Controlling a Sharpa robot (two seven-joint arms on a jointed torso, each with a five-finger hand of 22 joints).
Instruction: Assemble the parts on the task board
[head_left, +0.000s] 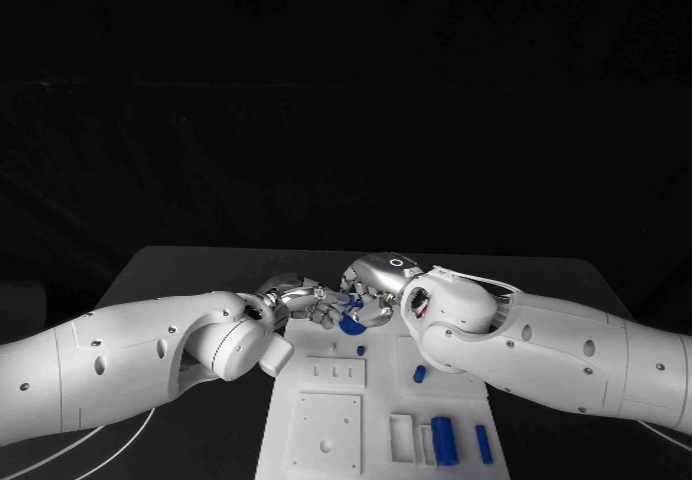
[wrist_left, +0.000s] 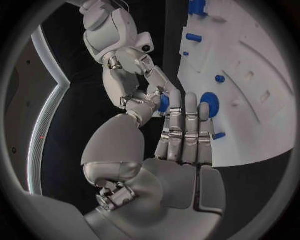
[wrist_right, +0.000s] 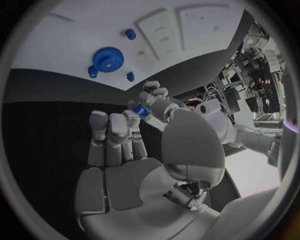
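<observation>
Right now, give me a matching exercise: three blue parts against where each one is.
1. blue gear
2. small blue part
3. thick blue cylinder

A. between the fingertips of the left hand and the right hand
B. near right corner of the task board
C. flat at the board's far end

Pairs: 1-C, 2-A, 3-B.

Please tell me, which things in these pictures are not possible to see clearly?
- Small blue part between the two hands: fingers cover it in all views, so its shape and which hand grips it are unclear.
- Blue gear: head view, half hidden by the right hand.
- Task board: near end cut off by the bottom edge.
</observation>
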